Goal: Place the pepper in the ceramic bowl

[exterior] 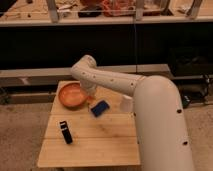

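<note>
a: where is the ceramic bowl (73, 94)?
b: it sits on the far left part of the wooden worktop (90, 145). it is round, shallow and orange-brown, and it shines a bit inside. it is the widest thing on the worktop.

a: and the pepper?
b: i can't see it. the white arm (110, 80) hides the spot by the bowl's right rim, so i can't tell where the pepper is.

a: where is the tool (90, 91)?
b: it is at the end of the arm, pointing down, just at the right rim of the bowl. it is clenched tight. the arm is in front of it, so i can't tell if anything is in it.

a: how many things are on the worktop?
b: 1 bowl. 1 blue block (99, 108), flat and tilted, near the bowl on its right and a little closer to us. 1 small black thing (65, 132), standing near the left front side, well apart from the bowl. 1 white cup (126, 104), to the right of the blue block, partly behind the big white arm.

a: how many arms?
b: 1 arm. it comes up from the right front, big and round, and bends over toward the bowl.

a: how many worktops?
b: 1, made of light wood planks.
</note>
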Robot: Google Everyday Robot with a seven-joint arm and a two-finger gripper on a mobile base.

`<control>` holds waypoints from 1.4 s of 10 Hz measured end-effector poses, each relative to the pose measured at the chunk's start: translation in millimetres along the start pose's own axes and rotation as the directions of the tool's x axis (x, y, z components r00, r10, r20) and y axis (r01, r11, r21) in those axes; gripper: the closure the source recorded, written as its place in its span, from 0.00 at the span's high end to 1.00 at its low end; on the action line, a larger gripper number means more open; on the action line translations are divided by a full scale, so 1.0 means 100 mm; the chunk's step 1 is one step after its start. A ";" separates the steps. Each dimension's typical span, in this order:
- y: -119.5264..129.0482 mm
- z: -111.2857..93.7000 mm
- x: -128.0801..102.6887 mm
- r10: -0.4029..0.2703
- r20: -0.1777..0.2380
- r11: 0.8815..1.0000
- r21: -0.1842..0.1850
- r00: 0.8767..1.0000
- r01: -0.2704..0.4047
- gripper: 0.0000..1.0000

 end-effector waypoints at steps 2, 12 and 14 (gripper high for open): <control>-0.13 -0.01 0.05 0.011 -0.005 1.000 0.015 1.000 -0.010 0.00; -0.65 -0.09 0.07 -0.010 -0.045 0.998 0.058 0.999 0.013 0.07; -0.79 -0.08 0.03 -0.022 -0.050 0.997 0.067 0.998 0.026 0.11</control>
